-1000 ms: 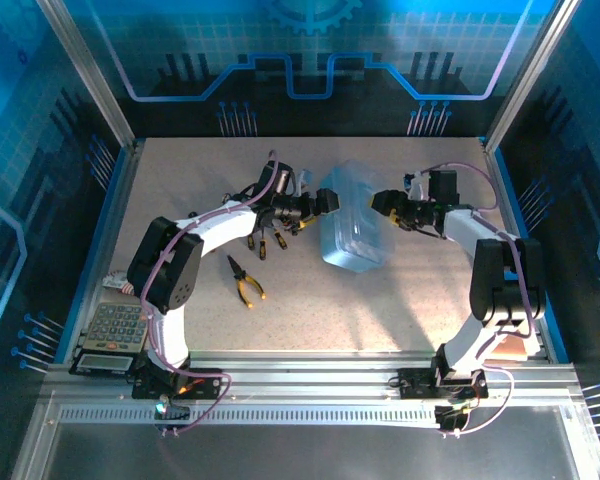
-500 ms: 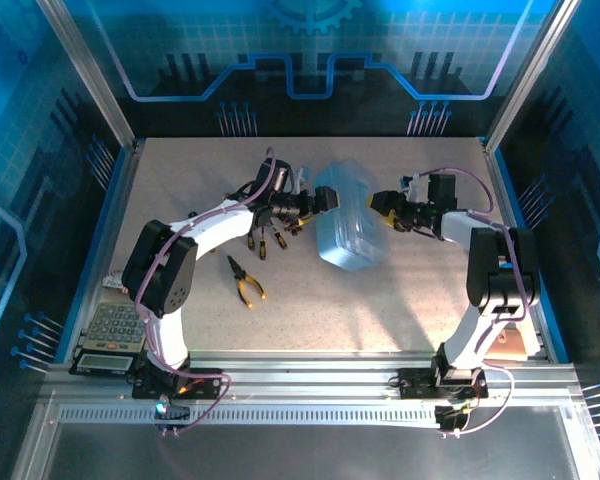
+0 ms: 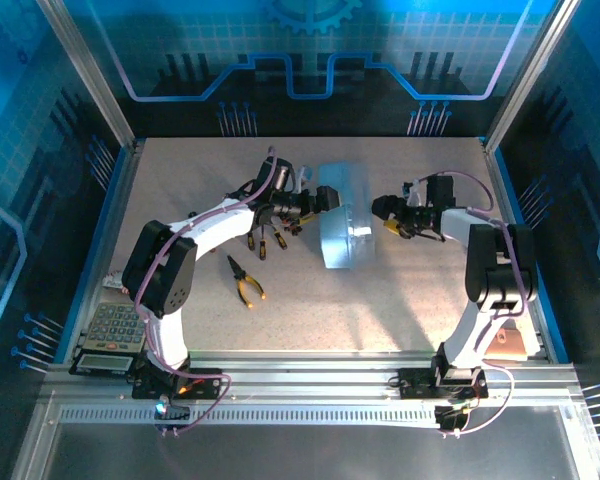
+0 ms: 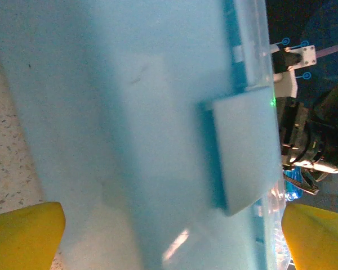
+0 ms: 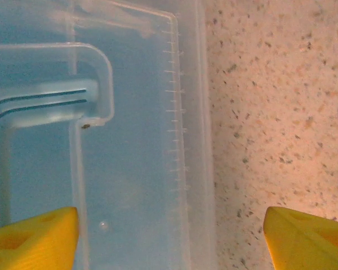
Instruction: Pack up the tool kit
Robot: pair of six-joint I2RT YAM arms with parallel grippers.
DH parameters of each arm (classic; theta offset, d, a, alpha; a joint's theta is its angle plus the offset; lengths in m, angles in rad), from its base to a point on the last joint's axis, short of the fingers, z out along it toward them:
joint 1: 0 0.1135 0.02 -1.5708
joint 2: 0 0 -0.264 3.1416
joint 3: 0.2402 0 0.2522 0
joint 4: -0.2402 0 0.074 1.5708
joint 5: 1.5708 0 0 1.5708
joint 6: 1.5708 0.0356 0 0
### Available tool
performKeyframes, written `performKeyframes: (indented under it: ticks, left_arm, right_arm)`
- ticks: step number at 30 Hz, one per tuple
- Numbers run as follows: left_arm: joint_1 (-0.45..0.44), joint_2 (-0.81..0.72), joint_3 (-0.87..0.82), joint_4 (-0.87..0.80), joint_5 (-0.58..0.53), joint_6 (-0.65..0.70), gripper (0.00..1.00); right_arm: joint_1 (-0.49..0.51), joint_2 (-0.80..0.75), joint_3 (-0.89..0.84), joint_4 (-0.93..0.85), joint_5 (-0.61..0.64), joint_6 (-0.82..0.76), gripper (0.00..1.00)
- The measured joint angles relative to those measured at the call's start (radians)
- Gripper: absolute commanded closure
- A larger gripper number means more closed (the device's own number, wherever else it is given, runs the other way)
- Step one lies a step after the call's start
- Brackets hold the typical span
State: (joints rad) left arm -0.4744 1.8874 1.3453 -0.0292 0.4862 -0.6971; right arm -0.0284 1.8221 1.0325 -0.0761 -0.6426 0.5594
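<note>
Your box stands tipped on edge mid-counter, between the left arm and right arm, both jaws released wide. Nothing grips it, so one nudge could topple it towards the screwdrivers on its left.

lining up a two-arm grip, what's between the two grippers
The translucent pale-blue rectangular plastic box, seen in the top view between the left gripper and right gripper.

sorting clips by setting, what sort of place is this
Probably a robot work cell: aluminium frame, blue printed panels around a speckled table, left arm and right arm bolted at its near edge.
</note>
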Motion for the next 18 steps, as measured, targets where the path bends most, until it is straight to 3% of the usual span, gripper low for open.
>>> performKeyframes:
  ticks: [18]
  left_arm:
    - [-0.001,-0.002,0.002,-0.018,-0.001,0.016,0.01]
  right_arm:
    - [0.002,-0.051,0.058,-0.19,0.116,-0.038,0.14]
